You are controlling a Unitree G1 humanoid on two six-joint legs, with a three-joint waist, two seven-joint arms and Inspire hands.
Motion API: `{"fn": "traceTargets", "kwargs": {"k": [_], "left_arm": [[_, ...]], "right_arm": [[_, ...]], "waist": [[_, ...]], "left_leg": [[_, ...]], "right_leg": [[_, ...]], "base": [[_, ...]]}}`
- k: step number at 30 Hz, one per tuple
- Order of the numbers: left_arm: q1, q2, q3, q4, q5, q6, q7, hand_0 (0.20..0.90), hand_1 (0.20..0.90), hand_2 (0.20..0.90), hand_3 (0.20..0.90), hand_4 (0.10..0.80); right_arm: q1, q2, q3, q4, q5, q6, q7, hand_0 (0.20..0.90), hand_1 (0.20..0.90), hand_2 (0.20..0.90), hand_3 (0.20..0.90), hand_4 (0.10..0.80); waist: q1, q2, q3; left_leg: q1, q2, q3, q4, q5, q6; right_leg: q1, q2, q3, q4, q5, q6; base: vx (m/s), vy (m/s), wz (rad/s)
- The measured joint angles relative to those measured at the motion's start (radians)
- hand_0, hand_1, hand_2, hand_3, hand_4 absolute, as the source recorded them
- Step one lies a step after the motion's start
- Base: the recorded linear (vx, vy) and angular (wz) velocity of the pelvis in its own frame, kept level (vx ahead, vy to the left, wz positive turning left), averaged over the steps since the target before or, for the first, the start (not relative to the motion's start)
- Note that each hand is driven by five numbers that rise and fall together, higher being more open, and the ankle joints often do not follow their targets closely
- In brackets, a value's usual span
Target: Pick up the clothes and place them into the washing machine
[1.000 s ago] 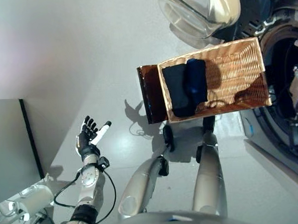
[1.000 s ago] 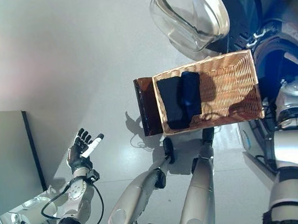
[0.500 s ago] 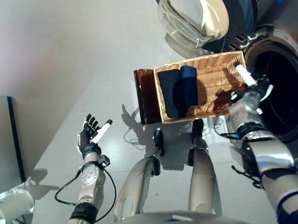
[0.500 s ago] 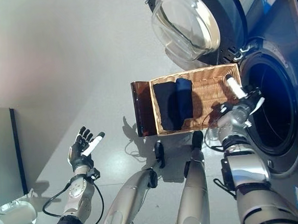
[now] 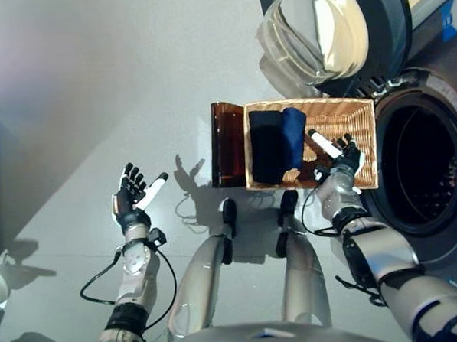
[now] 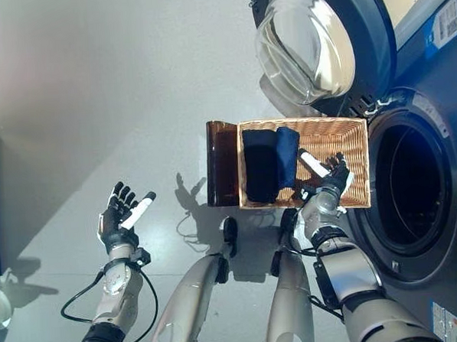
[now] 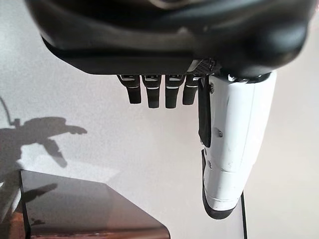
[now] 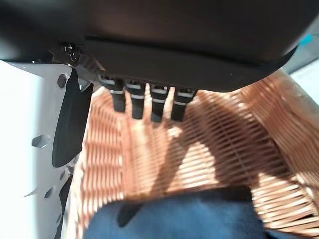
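Progress so far looks like basically zero, going by how things lie. Nearest to me, my left hand [image 5: 133, 200] hangs out to the side over the bare grey floor [image 5: 72, 110], fingers spread and relaxed, holding nothing, well apart from everything that matters. Next out, my right hand [image 6: 330, 179] hovers over the wicker basket [image 5: 360, 126], above its bare woven bottom, just beside the clothes, fingers straight and loose, nothing grasped; from the wrist camera I see only weave past my fingertips and the edge of blue cloth below them. The clothes themselves are still in the basket: a black garment [image 5: 265, 146] and a dark blue garment [image 5: 293, 137] lying folded side by side at the end away from the washer. A brown panel [image 5: 228, 143] sits against that end of the basket. Farthest out, the washing machine [image 6: 432, 114] has its glass door [image 6: 306, 40] swung wide open, and I can't make out any clothes in the dark drum [image 5: 412, 169]. So my guess: the door part is sorted, and the grabbing and loading of both pieces is all still ahead.
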State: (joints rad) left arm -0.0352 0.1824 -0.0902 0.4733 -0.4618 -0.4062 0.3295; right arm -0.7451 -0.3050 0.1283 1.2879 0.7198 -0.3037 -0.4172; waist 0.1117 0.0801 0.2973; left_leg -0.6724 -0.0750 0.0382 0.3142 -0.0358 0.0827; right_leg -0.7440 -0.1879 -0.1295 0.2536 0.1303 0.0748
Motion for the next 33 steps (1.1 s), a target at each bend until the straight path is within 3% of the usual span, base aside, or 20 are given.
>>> {"fn": "traceTargets", "kwargs": {"k": [4,12,15,16,23,33], "left_arm": [[0.000,0.001,0.005,-0.057,0.002,-0.013,0.016,0.900,0.900,0.900,0.900,0.800],[-0.065,0.014,0.008,-0.131,0.044,-0.026,0.065,0.900,0.900,0.900,0.900,0.800],[-0.096,0.018,0.010,-0.139,0.044,-0.028,0.086,0.900,0.900,0.900,0.900,0.800],[-0.097,0.021,0.011,-0.152,0.045,-0.028,0.091,0.900,0.900,0.900,0.900,0.800],[-0.120,0.028,0.010,-0.193,0.081,-0.029,0.112,0.900,0.900,0.900,0.900,0.800],[-0.118,0.029,0.010,-0.193,0.100,-0.029,0.128,0.900,0.900,0.900,0.900,0.800]], "right_arm": [[-0.008,0.003,0.006,0.036,-0.008,0.002,-0.002,0.900,0.900,0.900,0.900,0.800],[-0.132,0.000,0.034,0.112,-0.046,0.028,-0.036,0.900,0.900,0.900,0.900,0.800],[-0.167,-0.009,0.035,0.150,-0.071,0.042,-0.081,0.247,0.247,0.247,0.247,0.333],[-0.176,-0.011,0.035,0.164,-0.086,0.048,-0.087,0.200,0.200,0.200,0.200,0.300],[-0.206,-0.096,0.037,0.188,-0.144,0.067,-0.106,0.200,0.200,0.200,0.200,0.300],[-0.232,-0.103,0.038,0.186,-0.167,0.086,-0.106,0.200,0.200,0.200,0.200,0.300]], "waist": [[0.032,-0.023,0.014],[0.080,-0.064,0.078],[0.095,-0.069,0.099],[0.097,-0.074,0.103],[0.121,-0.060,0.125],[0.126,-0.053,0.128]], "left_leg": [[-0.030,0.008,-0.032,0.011,0.006,-0.009],[-0.118,0.010,-0.077,0.048,0.014,-0.021],[-0.125,0.009,-0.089,0.054,0.014,-0.021],[-0.127,0.009,-0.092,0.054,0.014,-0.021],[-0.161,0.008,-0.098,0.066,0.015,-0.022],[-0.157,0.009,-0.087,0.068,0.017,-0.019]], "right_leg": [[-0.003,0.000,-0.036,-0.006,-0.002,-0.003],[-0.067,-0.008,-0.091,0.050,-0.021,-0.043],[-0.070,-0.013,-0.105,0.064,-0.025,-0.046],[-0.070,-0.014,-0.108,0.066,-0.029,-0.047],[-0.103,-0.018,-0.113,0.083,-0.037,-0.049],[-0.106,-0.018,-0.107,0.090,-0.042,-0.055]], "base": [[0.023,-0.022,0.21],[0.027,-0.001,0.24],[0.018,0.015,0.14],[0.013,0.020,0.11],[0.006,0.014,0.03],[0.001,0.009,0.00]]}}
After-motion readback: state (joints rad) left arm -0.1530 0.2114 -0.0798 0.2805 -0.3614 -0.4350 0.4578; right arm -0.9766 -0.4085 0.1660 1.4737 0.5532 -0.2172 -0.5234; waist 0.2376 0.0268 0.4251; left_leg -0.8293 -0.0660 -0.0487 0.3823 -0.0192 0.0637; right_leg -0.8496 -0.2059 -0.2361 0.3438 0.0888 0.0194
